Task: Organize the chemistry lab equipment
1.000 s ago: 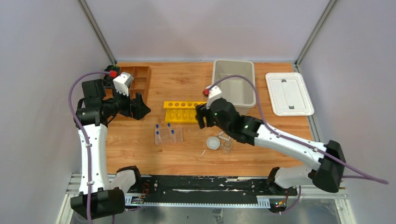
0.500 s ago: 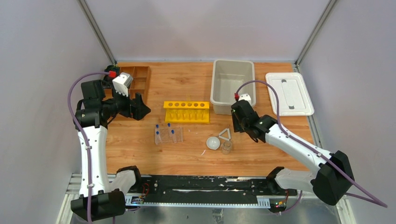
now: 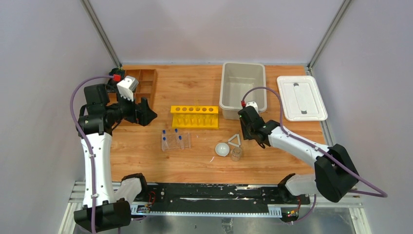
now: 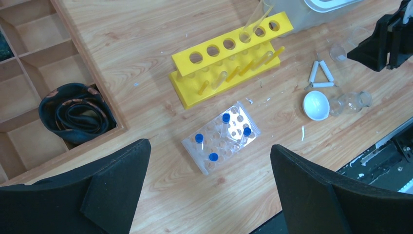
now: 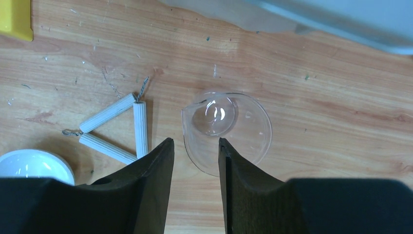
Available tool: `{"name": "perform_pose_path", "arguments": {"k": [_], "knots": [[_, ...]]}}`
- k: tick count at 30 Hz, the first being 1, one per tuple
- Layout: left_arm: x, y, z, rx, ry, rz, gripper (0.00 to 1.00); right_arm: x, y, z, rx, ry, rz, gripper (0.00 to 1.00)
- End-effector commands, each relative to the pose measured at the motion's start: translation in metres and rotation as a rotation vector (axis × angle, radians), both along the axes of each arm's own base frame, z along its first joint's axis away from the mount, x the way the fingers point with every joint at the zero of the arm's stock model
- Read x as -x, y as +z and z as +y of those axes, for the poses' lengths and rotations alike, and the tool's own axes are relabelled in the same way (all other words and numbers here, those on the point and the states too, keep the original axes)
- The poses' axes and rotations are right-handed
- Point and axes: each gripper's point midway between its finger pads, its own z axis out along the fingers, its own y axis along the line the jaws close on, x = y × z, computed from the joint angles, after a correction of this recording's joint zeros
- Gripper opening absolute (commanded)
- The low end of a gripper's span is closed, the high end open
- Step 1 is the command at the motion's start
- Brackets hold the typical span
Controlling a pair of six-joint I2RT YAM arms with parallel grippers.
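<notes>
A clear glass beaker (image 5: 226,129) stands on the table beside the white triangle (image 5: 114,129). My right gripper (image 5: 193,144) is open a little and hangs just above the beaker, its fingers straddling the left rim. It shows in the top view (image 3: 247,132) next to the triangle (image 3: 234,140), the white round bowl (image 3: 222,149) and a second beaker (image 3: 236,154). The clear plastic rack (image 4: 221,138) holds four blue-capped tubes (image 4: 226,117). My left gripper (image 3: 144,112) is wide open and empty, high above the table's left side.
A yellow test-tube rack (image 3: 195,117) stands at mid table. A grey bin (image 3: 243,87) and its white lid (image 3: 301,97) are at the back right. The brown wooden tray (image 3: 141,85) is at the back left, with a black coil (image 4: 75,112) in one compartment.
My right gripper has swung from beside the yellow rack to the right, then settled low over the beaker by the triangle. The left arm has not moved.
</notes>
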Motion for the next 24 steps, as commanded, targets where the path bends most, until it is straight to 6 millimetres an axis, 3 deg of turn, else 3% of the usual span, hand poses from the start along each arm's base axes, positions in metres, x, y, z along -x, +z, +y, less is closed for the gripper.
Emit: {"name": "perform_pose_path", "arguments": {"k": [1,11,21,24], "knots": [[0.001,0.015,-0.002,0.001,-0.004,-0.05,1.0,-0.013,-0.001,0.0,0.007,-0.002,-0.024,0.41],[0.003,0.013,-0.002,-0.008,-0.008,-0.053,1.0,-0.013,0.018,0.009,-0.028,0.031,-0.023,0.32],[0.003,0.016,-0.001,-0.017,-0.009,-0.066,1.0,-0.003,-0.029,-0.002,0.054,-0.001,0.099,0.21],[0.003,0.015,-0.001,-0.016,-0.008,-0.065,1.0,-0.001,-0.028,-0.004,0.055,-0.007,0.095,0.02]]}}
